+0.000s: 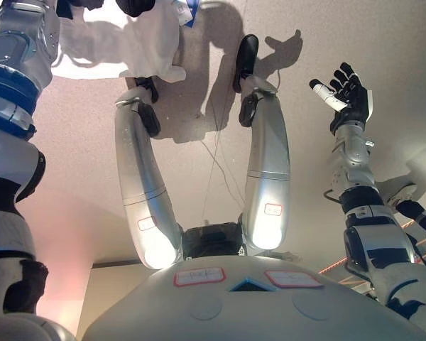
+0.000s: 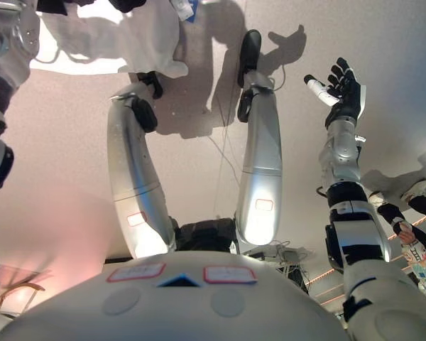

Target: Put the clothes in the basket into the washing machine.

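Note:
A white garment with a small blue tag hangs at the top left, above the pale floor. My left hand shows only as a dark part at the top edge, closed in the bunched top of the garment. My right hand is raised on the right with its fingers spread, and it holds nothing. No basket and no washing machine are in either view.
Part of a person in patterned clothing shows at the lower right edge. Orange lines run along the floor beside them. A brown thing lies at the lower left.

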